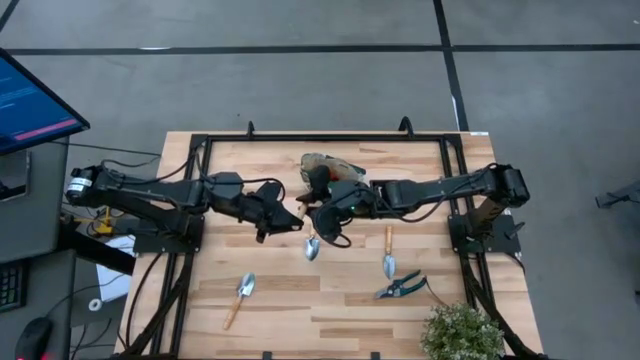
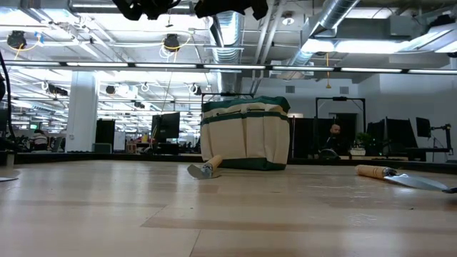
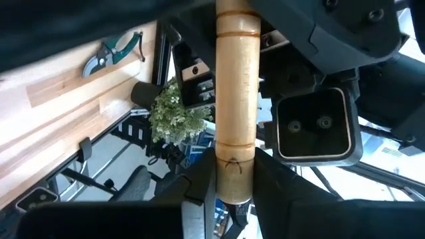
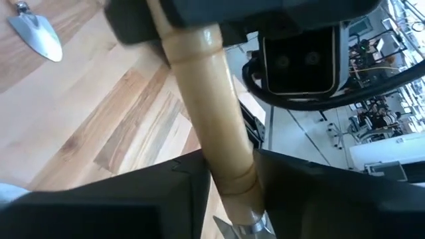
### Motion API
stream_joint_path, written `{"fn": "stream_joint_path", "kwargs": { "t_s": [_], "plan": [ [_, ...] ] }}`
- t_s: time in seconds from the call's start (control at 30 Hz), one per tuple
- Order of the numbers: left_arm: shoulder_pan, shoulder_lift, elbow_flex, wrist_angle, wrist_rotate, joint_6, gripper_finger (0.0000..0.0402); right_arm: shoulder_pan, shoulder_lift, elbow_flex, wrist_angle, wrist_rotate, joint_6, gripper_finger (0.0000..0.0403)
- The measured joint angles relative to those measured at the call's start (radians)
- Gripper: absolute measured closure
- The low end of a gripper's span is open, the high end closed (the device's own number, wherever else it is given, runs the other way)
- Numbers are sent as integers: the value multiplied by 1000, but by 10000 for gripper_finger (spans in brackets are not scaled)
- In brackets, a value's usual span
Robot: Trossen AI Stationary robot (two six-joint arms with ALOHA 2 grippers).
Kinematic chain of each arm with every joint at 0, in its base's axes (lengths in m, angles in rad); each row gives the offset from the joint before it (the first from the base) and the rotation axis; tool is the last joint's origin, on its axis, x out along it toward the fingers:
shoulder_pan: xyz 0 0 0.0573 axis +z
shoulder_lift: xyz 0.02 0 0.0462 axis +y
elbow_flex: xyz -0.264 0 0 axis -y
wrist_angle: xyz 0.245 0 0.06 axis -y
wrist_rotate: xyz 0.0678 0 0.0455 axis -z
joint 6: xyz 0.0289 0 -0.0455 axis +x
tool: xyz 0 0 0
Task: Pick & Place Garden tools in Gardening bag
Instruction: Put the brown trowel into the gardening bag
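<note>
A trowel's wooden handle (image 3: 236,99) is held high above the table between my two grippers, level, and its blade is mostly hidden. My left gripper (image 1: 297,217) and my right gripper (image 1: 320,213) meet tip to tip over the table's middle, both shut on this handle. The beige bag with green trim (image 1: 325,165) stands just beyond them and also shows in the low view (image 2: 246,132). A second trowel (image 1: 311,246) lies on the table under the grippers. Two more trowels (image 1: 240,296) (image 1: 389,256) and the pruning shears (image 1: 400,287) lie nearer the front. My left gripper pinches the handle's free end (image 3: 232,169) between its two fingers, just past a groove and a small cord hole. The handle runs crosswise to the fingers, clear of the table. My right gripper pinches the same handle near its metal collar (image 4: 232,179) between its two fingers. The handle runs on from there toward the left gripper, lifted clear.
A leafy plant (image 1: 462,335) stands at the front right corner. A black frame rail (image 1: 330,138) runs round the table's edges. Bare wood (image 1: 320,310) lies between the front trowel and the shears.
</note>
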Motion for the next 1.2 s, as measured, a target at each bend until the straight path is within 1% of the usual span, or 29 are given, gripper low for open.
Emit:
{"fn": "stream_joint_path", "kwargs": {
  "t_s": [0.2, 0.3, 0.4, 0.5, 0.73, 0.87, 0.93, 1.03, 1.2],
  "plan": [
    [17, 1, 0, -2, -4, 0, 334, 8, 0, 0, 4, 19, -1, 261],
    [23, 1, 0, -2, -4, 0, 334, 17, 0, 0, 4, 65, -15, 250],
    [24, 1, 0, -9, -6, -1, 334, 25, 0, 0, 0, 115, -23, 247],
    [23, 1, 0, -9, -5, -1, 334, 31, 0, 0, -3, 139, -23, 259],
    [23, 1, 0, -13, -22, -19, 334, 31, 0, 0, -14, 152, -53, 324],
    [23, 0, 0, -13, -21, -21, 334, 31, 0, 0, -17, 152, -54, 331],
    [23, 0, 0, -13, -26, -17, 333, 31, 0, 0, -17, 170, -52, 332],
    [23, -1, 0, -7, -50, -4, 315, 31, 0, 0, -18, 192, -41, 337],
    [23, 1, 1, 21, -74, 57, 249, 30, -2, 0, -13, 179, 14, 337]
  ]
}}
